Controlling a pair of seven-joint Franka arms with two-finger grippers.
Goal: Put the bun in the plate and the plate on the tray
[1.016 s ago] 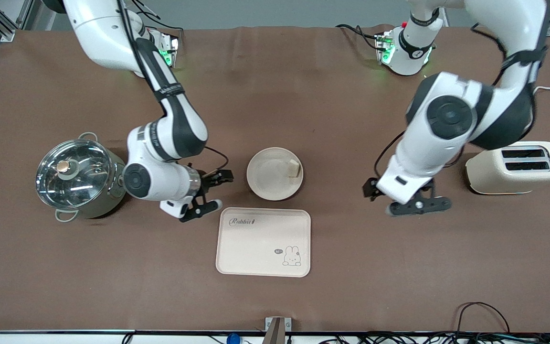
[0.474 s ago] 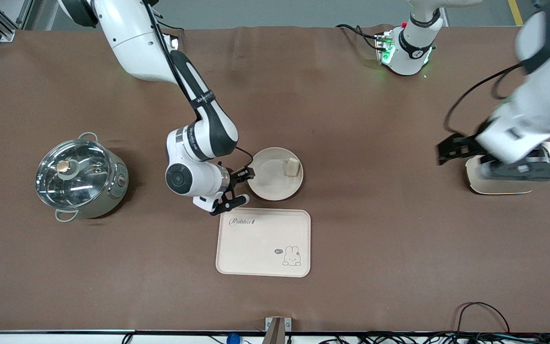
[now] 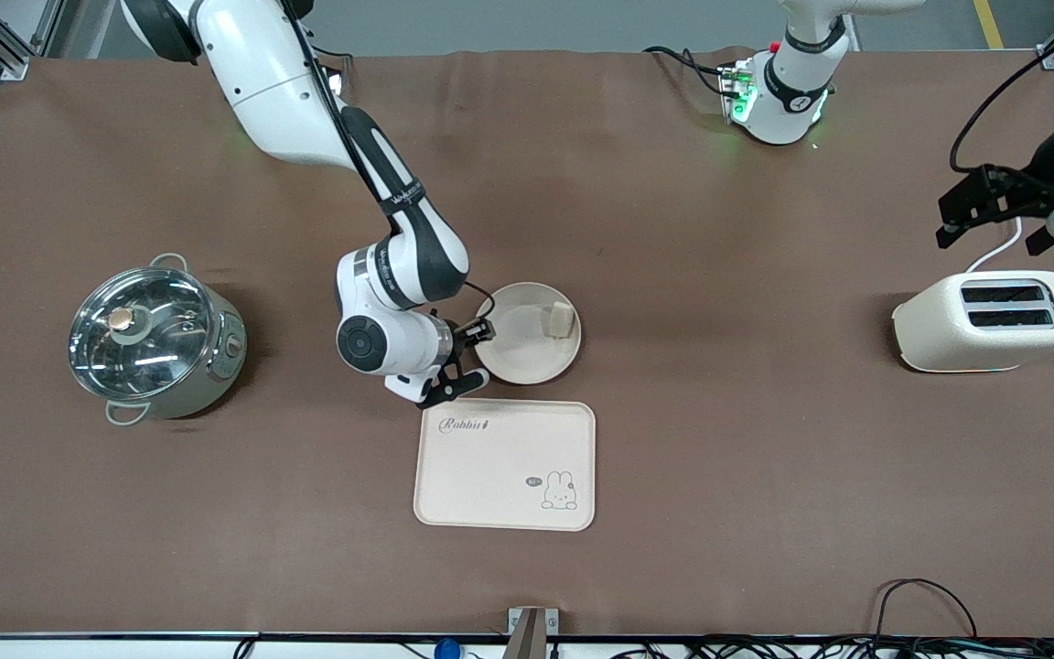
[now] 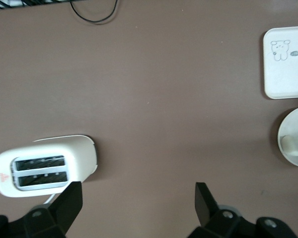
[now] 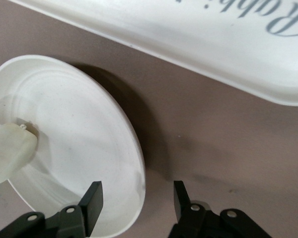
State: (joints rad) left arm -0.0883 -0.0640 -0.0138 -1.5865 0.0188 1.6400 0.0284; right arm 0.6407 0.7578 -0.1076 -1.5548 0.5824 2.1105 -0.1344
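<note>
Right end effector now at plate rim.

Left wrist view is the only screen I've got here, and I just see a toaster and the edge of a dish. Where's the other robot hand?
Observer: The right gripper is at the plate, on the rim toward the right arm's end of the table.
Operator: Has it grabbed the dish?
Observer: Not yet. In the right wrist view its open fingers straddle the plate's rim, one over the inside, one outside.
Operator: That pale lump on the dish, what is it?
Observer: The bun, lying in the plate near the opposite rim from the gripper.
Operator: And my own hand?
Observer: The left gripper is open in the air, above the table by the toaster.
</note>
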